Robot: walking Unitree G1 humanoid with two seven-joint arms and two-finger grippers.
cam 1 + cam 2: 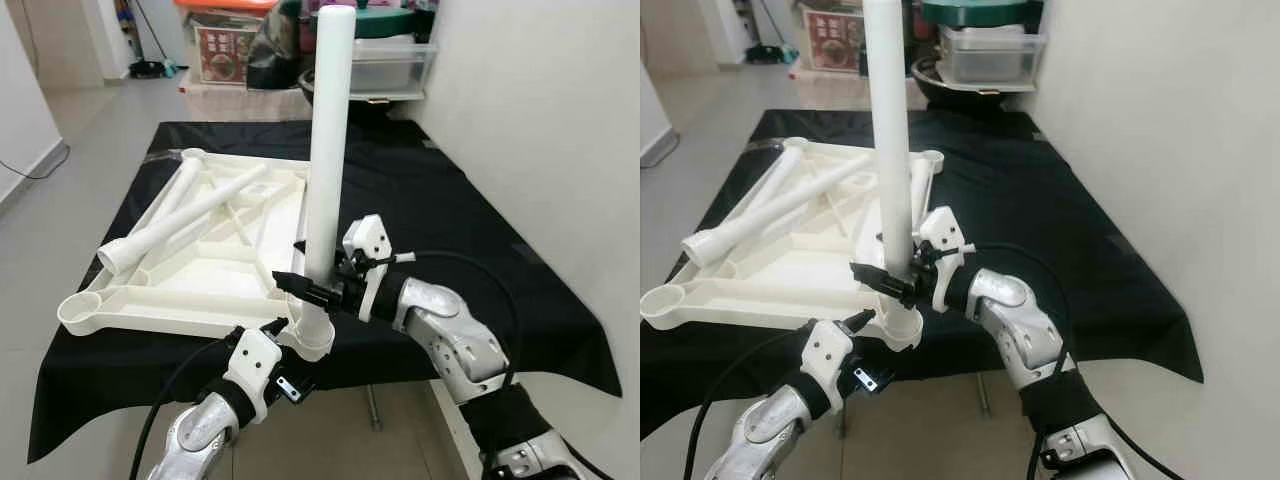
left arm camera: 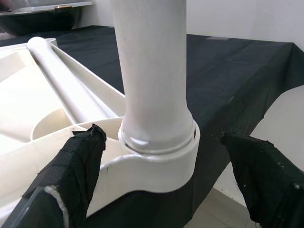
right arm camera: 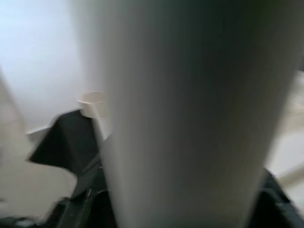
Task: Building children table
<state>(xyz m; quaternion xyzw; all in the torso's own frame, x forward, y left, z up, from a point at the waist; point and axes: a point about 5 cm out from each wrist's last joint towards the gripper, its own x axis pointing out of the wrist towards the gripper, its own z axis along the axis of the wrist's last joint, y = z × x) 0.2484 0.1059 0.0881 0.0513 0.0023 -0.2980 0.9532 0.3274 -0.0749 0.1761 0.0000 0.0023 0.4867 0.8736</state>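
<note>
Tabletop (image 1: pixel 240 270): lies upside down on the bench (image 1: pixel 470 230), toward its left part.
Upright leg (image 1: pixel 328 150): stands in the tabletop's near right corner socket (image 2: pixel 156 159).
Loose legs (image 1: pixel 180 220): lie across the tabletop, left of the upright leg.
Right tool (image 1: pixel 300 282): closed around the upright leg, just above the socket.
Left tool (image 2: pixel 166 175): fingers spread, either side of the socket.
Storage boxes (image 1: pixel 385 60): behind the bench's far edge.

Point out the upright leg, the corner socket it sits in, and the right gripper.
upright leg (image 1: pixel 328 130), left eye view, mid shaft.
corner socket (image 2: pixel 156 164), left wrist view, front of collar.
right gripper (image 1: pixel 300 285), left eye view, fingers clamping the leg.
</note>
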